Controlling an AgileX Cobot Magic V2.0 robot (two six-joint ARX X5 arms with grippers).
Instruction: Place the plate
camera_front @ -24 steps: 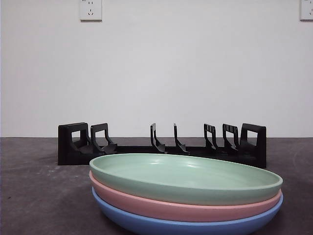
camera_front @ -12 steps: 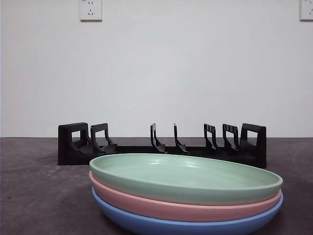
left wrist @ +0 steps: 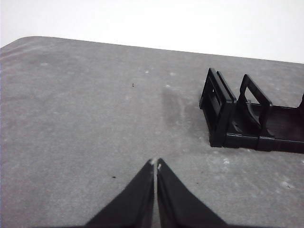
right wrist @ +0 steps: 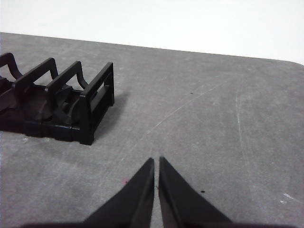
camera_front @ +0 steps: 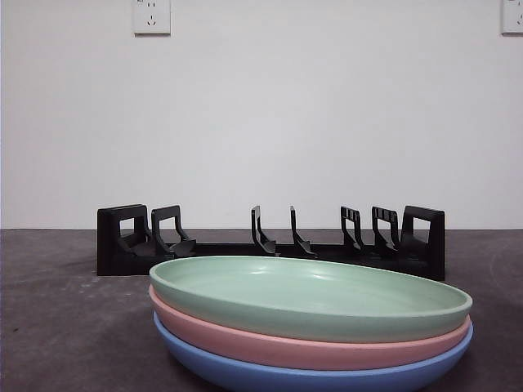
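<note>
Plates sit stacked at the front of the grey table (camera_front: 57,327): a green plate (camera_front: 310,296) on a pink plate (camera_front: 270,347) on a blue plate (camera_front: 270,377), just before an empty black dish rack (camera_front: 270,241). The left gripper (left wrist: 156,164) and right gripper (right wrist: 156,161) hover above bare tabletop off opposite ends of the rack, each with fingers together, holding nothing.
</note>
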